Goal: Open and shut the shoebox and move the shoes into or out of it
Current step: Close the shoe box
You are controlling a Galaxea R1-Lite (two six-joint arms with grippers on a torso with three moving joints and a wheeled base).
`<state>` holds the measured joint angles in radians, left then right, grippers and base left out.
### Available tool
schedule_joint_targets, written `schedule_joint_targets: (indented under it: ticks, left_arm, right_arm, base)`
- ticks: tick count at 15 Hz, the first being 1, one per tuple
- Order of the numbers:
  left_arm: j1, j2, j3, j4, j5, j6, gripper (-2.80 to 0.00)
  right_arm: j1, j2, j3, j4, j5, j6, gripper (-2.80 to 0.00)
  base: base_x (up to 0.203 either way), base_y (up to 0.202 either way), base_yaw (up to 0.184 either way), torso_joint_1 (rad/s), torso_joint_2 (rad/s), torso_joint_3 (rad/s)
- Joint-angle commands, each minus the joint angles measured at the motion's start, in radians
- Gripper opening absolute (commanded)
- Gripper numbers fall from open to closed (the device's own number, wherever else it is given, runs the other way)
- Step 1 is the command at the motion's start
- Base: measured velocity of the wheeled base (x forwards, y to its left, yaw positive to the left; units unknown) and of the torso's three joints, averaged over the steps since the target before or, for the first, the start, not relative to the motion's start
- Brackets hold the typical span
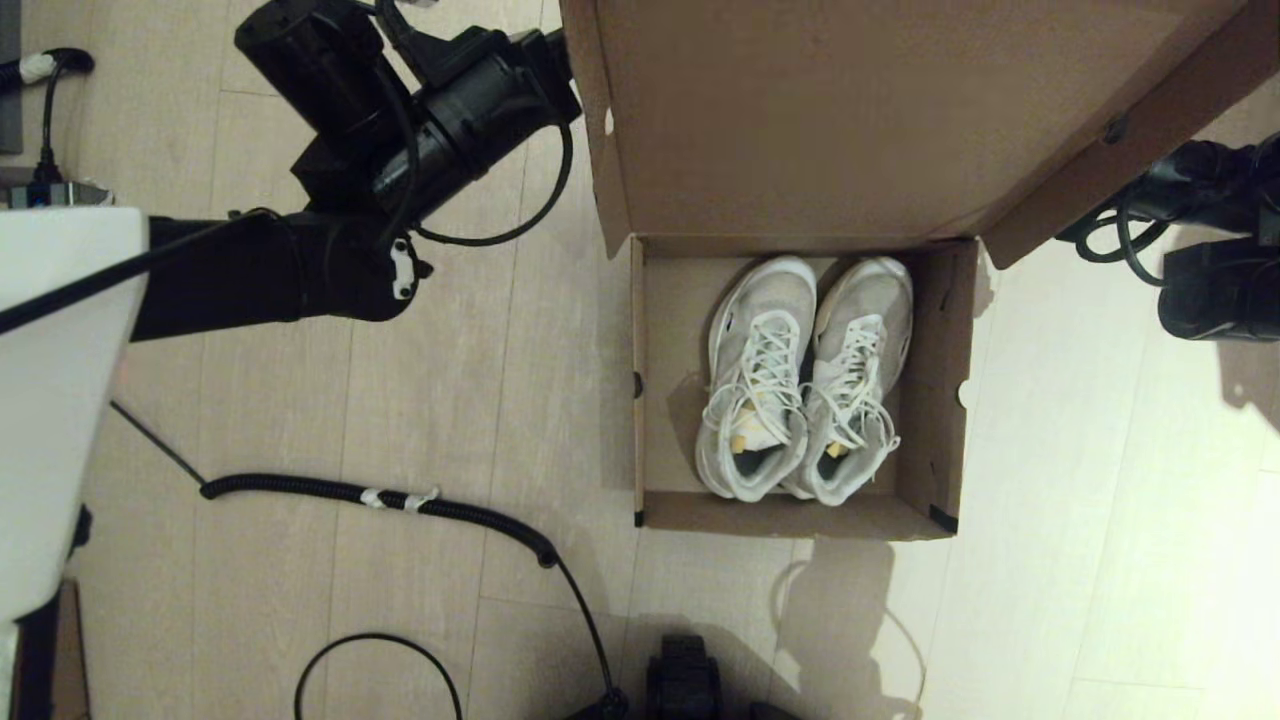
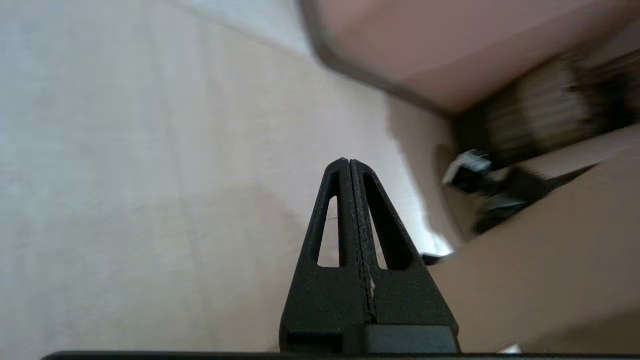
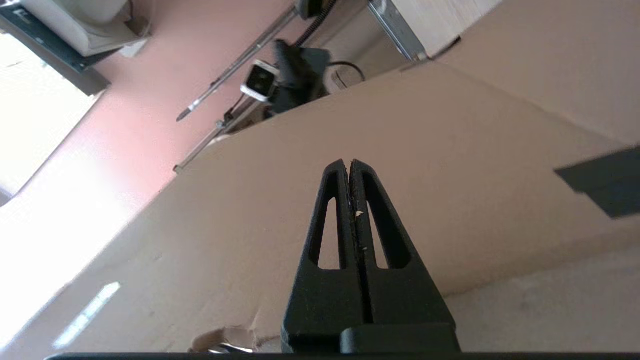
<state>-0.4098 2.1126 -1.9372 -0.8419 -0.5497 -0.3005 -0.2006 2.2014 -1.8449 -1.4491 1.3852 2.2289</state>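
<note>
Two shoes (image 1: 800,380) lie side by side inside the open shoebox (image 1: 940,400) on the floor (image 1: 500,400), toes toward the raised lid (image 1: 850,110). The lid's top edge and far corners are cut off in the head view.

Neither claw's tip shows in the head view, only black arm housings. In the left wrist view the left claw (image 2: 348,161) has its fingers pressed flat together, gripping nothing, with pale floor ahead of it and blurred brown cardboard (image 2: 540,270) just beside it; dark shapes past the cardboard are too smeared to identify. In the right wrist view the right claw (image 3: 348,162) is likewise pinched together with nothing between its fingers, pointing at the lid's outer face close ahead, where a black tape patch (image 3: 600,187) lies off to one side. No writing or label is legible anywhere.
</note>
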Motion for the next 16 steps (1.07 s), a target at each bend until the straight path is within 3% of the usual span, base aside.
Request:
schedule_joint_targets:
  ticks: [1,4,8,14,16]
  left_arm:
    - [0.000,-0.024,0.000,-0.007,-0.021,-0.032,-2.80]
    - [-0.011,-0.050,0.000,-0.019,-0.094,-0.151,-2.80]
    - [-0.068,-0.073,0.004,-0.099,-0.111,-0.360,-2.80]
    - [-0.204,-0.066,0.017,-0.121,-0.118,-0.470,-2.80]
    - [-0.231,-0.056,0.016,-0.120,-0.163,-0.482,-2.80]
  right_arm:
    - [-0.003,-0.011,0.016,-0.010,0.018,0.012,-2.80]
    - [-0.018,-0.014,0.034,-0.028,0.054,0.012,-2.80]
    - [-0.038,-0.031,0.100,-0.063,0.063,0.013,-2.80]
    - [-0.081,-0.102,0.288,-0.081,0.081,0.009,-2.80]
    - [-0.084,-0.127,0.345,-0.081,0.081,0.002,-2.80]
  base:
    - [0.000,0.000,0.000,0.000,0.00,0.000]
    - [0.000,0.000,0.000,0.000,0.00,0.000]
    - [0.000,0.000,0.000,0.000,0.00,0.000]
    - [0.000,0.000,0.000,0.000,0.00,0.000]
    - [0.000,0.000,0.000,0.000,0.00,0.000]
